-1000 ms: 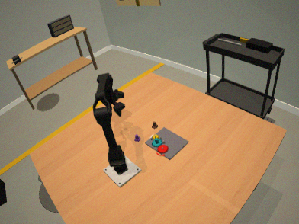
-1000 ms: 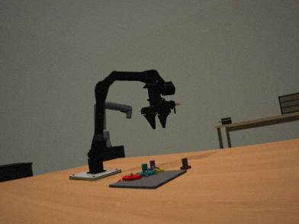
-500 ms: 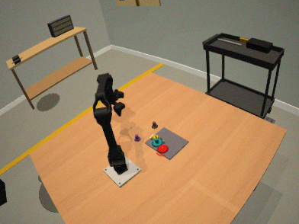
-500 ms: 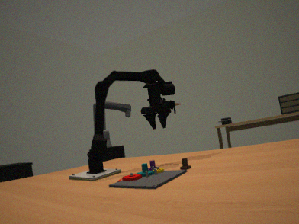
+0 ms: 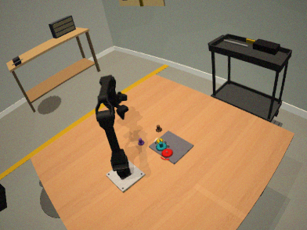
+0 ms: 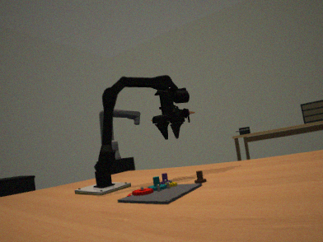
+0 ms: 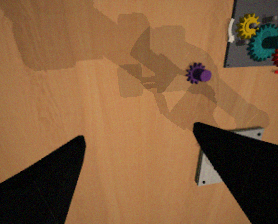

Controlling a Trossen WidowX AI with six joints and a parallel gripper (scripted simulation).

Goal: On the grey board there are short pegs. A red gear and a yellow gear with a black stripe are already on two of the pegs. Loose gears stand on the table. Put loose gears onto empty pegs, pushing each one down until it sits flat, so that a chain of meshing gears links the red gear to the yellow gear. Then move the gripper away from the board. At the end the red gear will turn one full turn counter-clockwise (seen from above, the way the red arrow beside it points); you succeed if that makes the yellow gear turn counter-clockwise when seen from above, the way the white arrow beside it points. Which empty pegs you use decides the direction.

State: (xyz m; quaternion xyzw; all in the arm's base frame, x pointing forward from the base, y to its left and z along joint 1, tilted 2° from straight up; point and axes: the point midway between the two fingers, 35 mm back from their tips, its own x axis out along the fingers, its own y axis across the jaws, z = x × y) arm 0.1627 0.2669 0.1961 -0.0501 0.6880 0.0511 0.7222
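Observation:
The grey board carries the red gear, the yellow gear and a teal gear between them. The teal gear appears to lie flat, touching the yellow one in the wrist view. A small purple gear and a brown gear stand on the table beside the board. My gripper is open and empty, high above the table. Small pegs are hard to tell apart.
The arm's white base plate is on the table near the board. The red arrow lies beside the red gear, the white arrow beside the yellow gear. A workbench and a black cart stand away from the table.

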